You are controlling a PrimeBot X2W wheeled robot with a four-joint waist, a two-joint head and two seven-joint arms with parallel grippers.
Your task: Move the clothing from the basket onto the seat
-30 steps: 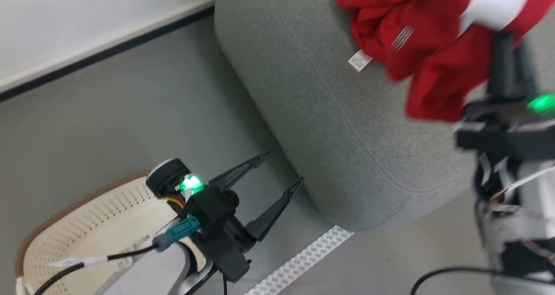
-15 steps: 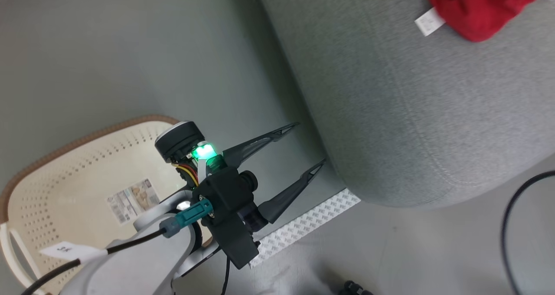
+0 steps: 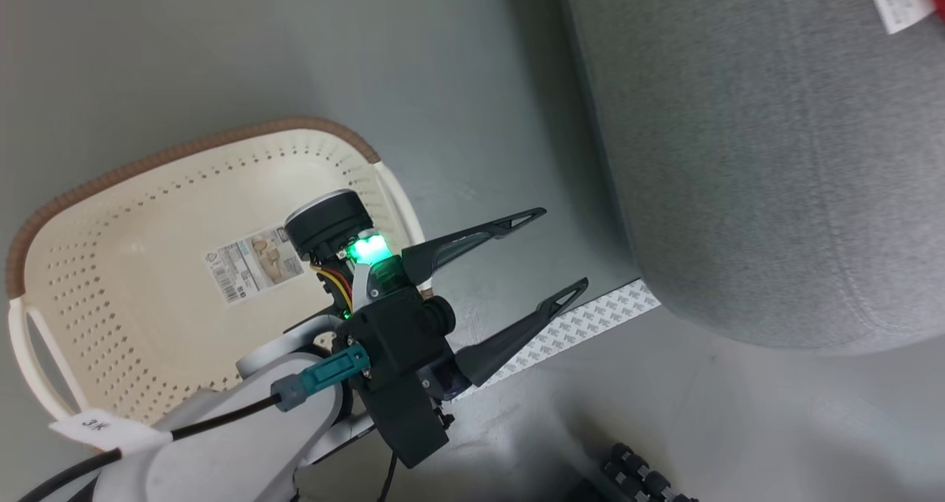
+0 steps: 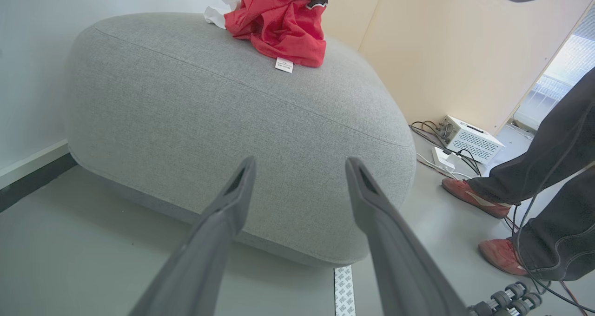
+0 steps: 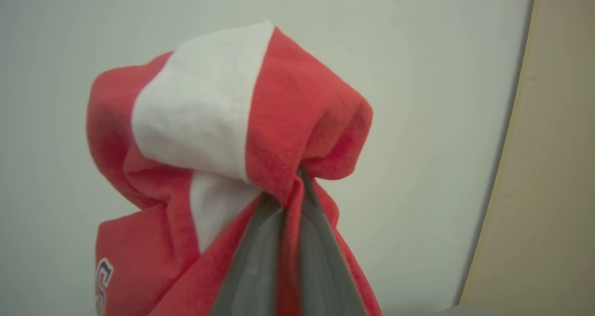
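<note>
Right wrist view: the right gripper [image 5: 290,182] is clamped on the white-striped red clothing [image 5: 200,121], bunched at its twelve o'clock. The left gripper [image 3: 565,249] hangs spread and holds nothing, beside the bare basket [image 3: 184,148]. This looks like the carrying step; next it should lower over the seat [image 3: 738,155] and release near the jersey [image 4: 283,23].

Cream basket [image 3: 133,236], dotted all over with perforations, brown woven-look rim [image 3: 184,150]; seat [image 4: 232,107] in plain grey weave; clothing [image 5: 302,107] red, broad white stripe [image 5: 200,116], black-and-white lettering [image 5: 103,279]; floor tape [image 3: 583,317] white, grey-printed
</note>
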